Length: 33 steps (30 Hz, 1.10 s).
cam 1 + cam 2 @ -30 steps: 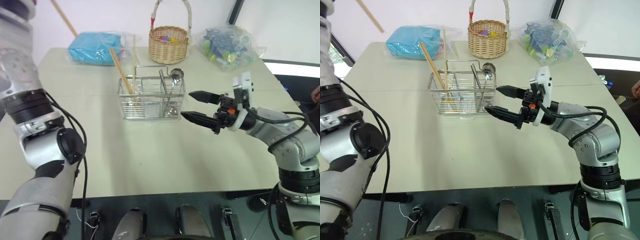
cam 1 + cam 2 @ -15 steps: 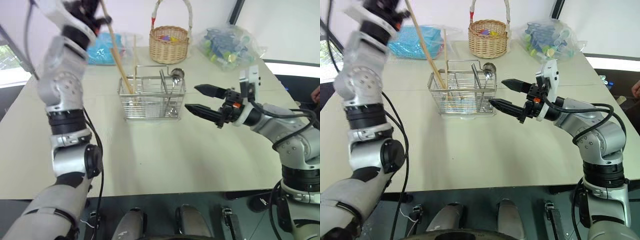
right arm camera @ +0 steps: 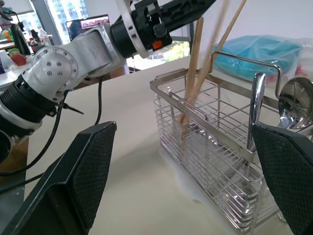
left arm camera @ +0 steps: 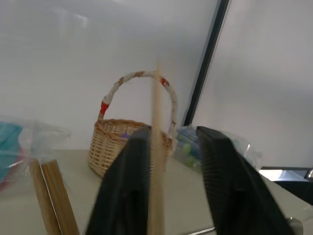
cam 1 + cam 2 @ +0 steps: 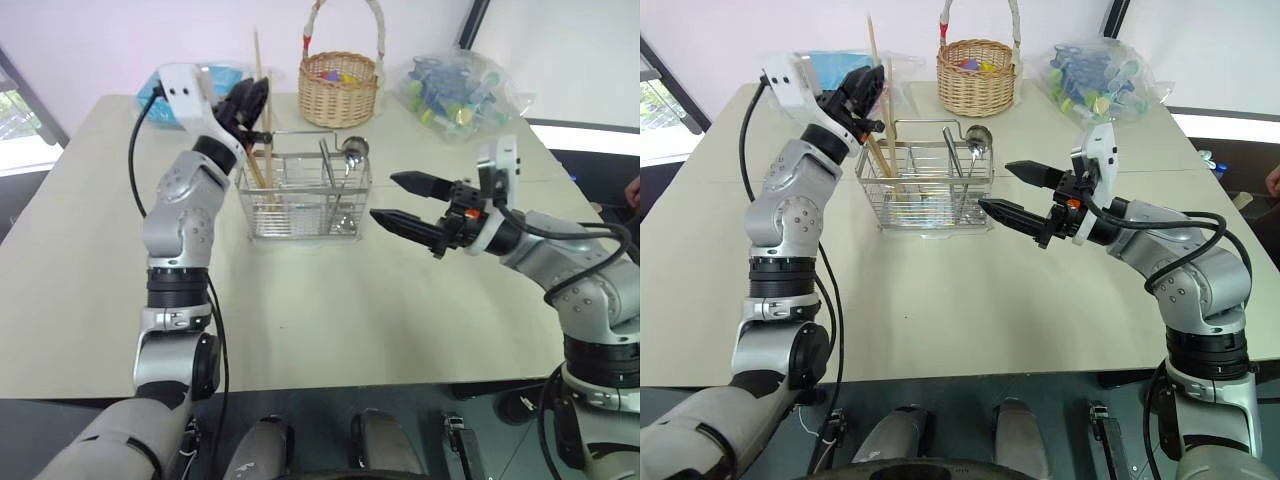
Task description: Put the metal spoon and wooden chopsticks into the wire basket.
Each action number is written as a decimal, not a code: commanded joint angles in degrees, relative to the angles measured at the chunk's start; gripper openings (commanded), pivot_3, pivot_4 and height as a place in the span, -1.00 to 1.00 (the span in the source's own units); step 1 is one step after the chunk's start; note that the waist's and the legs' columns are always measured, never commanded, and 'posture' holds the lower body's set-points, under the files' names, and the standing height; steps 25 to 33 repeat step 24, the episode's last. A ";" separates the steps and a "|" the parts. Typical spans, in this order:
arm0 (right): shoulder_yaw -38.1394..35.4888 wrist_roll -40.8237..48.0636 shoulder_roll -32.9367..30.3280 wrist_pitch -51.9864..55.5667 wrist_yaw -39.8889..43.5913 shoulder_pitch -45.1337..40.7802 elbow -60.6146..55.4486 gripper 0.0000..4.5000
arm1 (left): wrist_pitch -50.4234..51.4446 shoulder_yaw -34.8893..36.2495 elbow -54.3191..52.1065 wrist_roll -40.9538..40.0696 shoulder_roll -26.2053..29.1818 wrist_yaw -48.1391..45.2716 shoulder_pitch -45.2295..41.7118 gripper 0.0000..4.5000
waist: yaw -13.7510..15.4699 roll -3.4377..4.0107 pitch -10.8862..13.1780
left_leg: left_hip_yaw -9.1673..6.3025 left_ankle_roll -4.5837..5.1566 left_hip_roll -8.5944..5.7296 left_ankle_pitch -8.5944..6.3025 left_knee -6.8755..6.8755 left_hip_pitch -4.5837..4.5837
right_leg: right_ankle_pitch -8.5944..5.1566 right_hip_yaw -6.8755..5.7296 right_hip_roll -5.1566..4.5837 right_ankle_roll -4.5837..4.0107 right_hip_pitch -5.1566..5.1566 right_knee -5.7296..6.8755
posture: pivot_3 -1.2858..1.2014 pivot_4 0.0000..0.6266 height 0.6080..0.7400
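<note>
Your wooden chopsticks (image 5: 876, 120) stand in the left-hand compartment of the wire basket (image 5: 925, 187): two lean against the basket's wall, another rises nearly upright, with its lower end down among the wires. That upright stick's long axis runs vertically between the black fingers of your left gripper (image 5: 252, 103), which sits above the basket's left end. In the left wrist view the stick lies close against one finger (image 4: 128, 183) with a clear gap to the other, so the jaws stand part open; whether they grip the stick at all, you cannot tell from these views.

The metal spoon (image 5: 976, 140) is in the right-hand compartment, bowl up above the rim, handle down.

Your right gripper (image 5: 1018, 190) hovers just beside the basket's right end, fingers spread wide, holding nothing.

Judgement: the left arm is the nearer to the stick. The coming move likely calls for lifting that gripper straight up along the stick's axis, so as not to drag it out or tip the basket.
</note>
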 commanded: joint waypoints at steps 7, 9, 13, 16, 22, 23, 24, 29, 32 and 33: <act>-1.30 -1.61 -1.62 -2.59 2.40 -2.24 2.08 1.00 | 8.27 0.07 -9.66 -1.21 20.14 -15.64 1.46 0.83 | -0.66 0.03 0.01 | 0.02 0.00 0.04 0.00 -0.12 0.02 | 0.00 0.01 0.05 0.00 -0.02 0.00 | 0.03 -0.52 1.00; -1.52 -2.68 -2.84 -3.30 3.73 -2.58 3.60 1.00 | 9.45 0.10 -11.19 -1.36 29.66 -24.32 4.20 0.83 | -1.22 0.10 0.05 | 0.03 0.00 0.05 0.00 -0.32 0.08 | 0.00 0.05 0.07 0.00 -0.10 0.01 | 0.03 -0.52 1.00; -1.42 -5.01 -5.11 -5.25 6.68 -3.45 7.81 1.00 | 10.56 2.28 -12.79 -2.47 45.00 -38.72 12.14 0.83 | -1.58 0.21 0.11 | -0.07 0.00 0.04 0.00 -0.39 0.06 | -0.01 0.02 0.05 -0.02 -0.07 -0.07 | 0.03 -0.52 1.00; -0.93 -6.61 -5.76 -6.77 8.45 -4.02 10.10 1.00 | 8.43 4.65 -12.70 -1.70 50.68 -43.39 17.75 0.83 | -1.16 0.31 0.17 | -0.10 0.01 0.02 -0.01 -0.38 0.06 | -0.01 0.02 0.04 -0.02 -0.01 -0.12 | 0.03 -0.52 1.00; -0.53 -7.22 -4.54 -7.54 9.56 -4.50 10.47 1.00 | 10.35 7.78 -13.54 -3.12 52.46 -43.92 19.99 0.83 | -0.02 0.36 0.20 | -0.09 0.03 0.02 -0.02 -0.33 0.03 | -0.01 0.02 0.03 -0.02 0.00 -0.12 | 0.03 -0.52 1.00; -0.39 -7.26 -4.28 -7.53 9.60 -4.54 10.37 1.00 | 10.40 7.93 -13.73 -3.03 52.42 -43.72 19.87 0.83 | -0.02 0.35 0.20 | -0.08 0.04 0.02 -0.03 -0.33 0.03 | -0.01 0.02 0.03 -0.02 0.01 -0.12 | 0.03 -0.52 1.00; -0.14 -7.36 -3.98 -7.60 9.64 -4.59 10.28 1.00 | 10.78 8.01 -13.81 -3.08 52.48 -43.63 19.85 0.83 | -0.02 0.35 0.20 | -0.08 0.05 0.02 -0.03 -0.33 0.03 | -0.01 0.02 0.03 -0.02 0.01 -0.12 | 0.03 -0.52 1.00; -0.14 -7.36 -3.98 -7.60 9.64 -4.59 10.28 1.00 | 10.78 8.01 -13.81 -3.08 52.48 -43.63 19.85 0.83 | -0.02 0.35 0.20 | -0.08 0.05 0.02 -0.03 -0.33 0.03 | -0.01 0.02 0.03 -0.02 0.01 -0.12 | 0.03 -0.52 1.00; -0.14 -7.36 -3.98 -7.60 9.64 -4.59 10.28 1.00 | 10.78 8.01 -13.81 -3.08 52.48 -43.63 19.85 0.83 | -0.02 0.35 0.20 | -0.08 0.05 0.02 -0.03 -0.33 0.03 | -0.01 0.02 0.03 -0.02 0.01 -0.12 | 0.03 -0.52 1.00; -0.14 -7.36 -3.98 -7.60 9.64 -4.59 10.28 1.00 | 10.78 8.01 -13.81 -3.08 52.48 -43.63 19.85 0.83 | -0.02 0.35 0.20 | -0.08 0.05 0.02 -0.03 -0.33 0.03 | -0.01 0.02 0.03 -0.02 0.01 -0.12 | 0.03 -0.52 1.00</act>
